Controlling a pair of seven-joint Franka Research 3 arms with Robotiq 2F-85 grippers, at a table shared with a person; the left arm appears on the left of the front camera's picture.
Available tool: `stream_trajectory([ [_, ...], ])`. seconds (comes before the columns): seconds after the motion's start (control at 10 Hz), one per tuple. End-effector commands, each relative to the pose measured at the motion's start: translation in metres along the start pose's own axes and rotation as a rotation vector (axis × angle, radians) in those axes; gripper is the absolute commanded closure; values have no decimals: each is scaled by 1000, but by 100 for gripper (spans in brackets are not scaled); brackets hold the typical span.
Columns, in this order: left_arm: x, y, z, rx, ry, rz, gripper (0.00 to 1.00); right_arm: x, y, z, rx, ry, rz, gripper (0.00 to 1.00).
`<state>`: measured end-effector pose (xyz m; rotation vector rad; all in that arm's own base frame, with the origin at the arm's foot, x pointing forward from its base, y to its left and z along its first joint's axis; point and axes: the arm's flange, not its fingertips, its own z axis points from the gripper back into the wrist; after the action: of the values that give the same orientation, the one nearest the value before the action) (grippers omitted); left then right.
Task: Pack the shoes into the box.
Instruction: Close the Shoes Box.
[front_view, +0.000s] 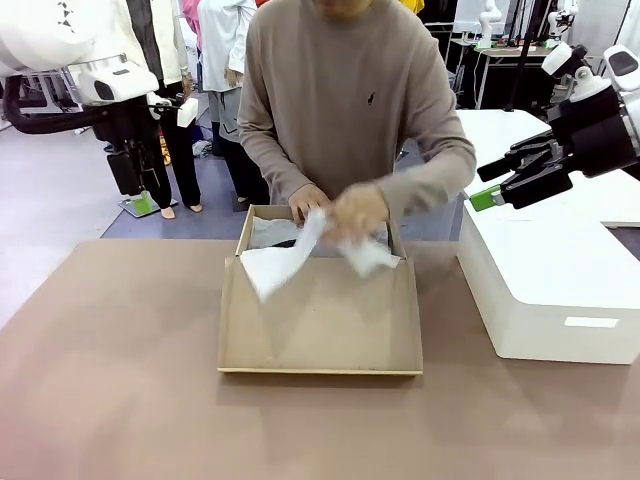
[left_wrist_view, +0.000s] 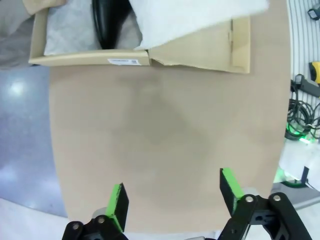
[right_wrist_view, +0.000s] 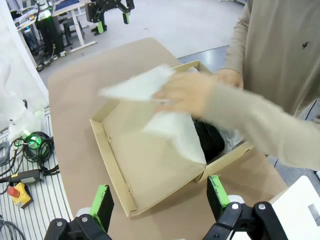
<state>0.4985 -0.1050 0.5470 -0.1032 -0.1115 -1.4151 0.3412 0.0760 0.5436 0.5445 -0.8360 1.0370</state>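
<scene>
The tan box (front_view: 246, 232) stands at the table's middle, its flap lid (front_view: 320, 330) lying flat toward me. Black shoe leather (left_wrist_view: 107, 22) (right_wrist_view: 210, 140) shows inside it among white tissue paper (front_view: 275, 265). I cannot tell if both shoes are there. The person's hands (front_view: 355, 210) hold and move the tissue over the box, blurred. My left gripper (front_view: 135, 185) (left_wrist_view: 175, 195) hangs open high over the table's left end, far from the box. My right gripper (front_view: 488, 185) (right_wrist_view: 160, 197) stands open above the white block, right of the box, with nothing in it.
A big white rounded block (front_view: 540, 290) sits on the table right of the box. Bare tabletop (front_view: 110, 380) spreads to the left and front. Cables and a red stop button (right_wrist_view: 20, 192) lie off the table's edge.
</scene>
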Motion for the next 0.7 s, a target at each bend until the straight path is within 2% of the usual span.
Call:
stream_trajectory([
  [0.0, -11, -6, 0, -25, -36, -27, 38, 0, -2, -3, 5, -28, 30, 0],
  [0.3, -10, -7, 2, -21, -32, -47, 96, 0, -2, -3, 5, -28, 30, 0],
  [0.4, -9, -7, 4, -21, -24, -47, 100, 0, -2, -3, 5, -28, 30, 0],
  [0.6, -8, -9, 6, -18, -18, -52, 100, 0, -2, -3, 5, -28, 30, 0],
])
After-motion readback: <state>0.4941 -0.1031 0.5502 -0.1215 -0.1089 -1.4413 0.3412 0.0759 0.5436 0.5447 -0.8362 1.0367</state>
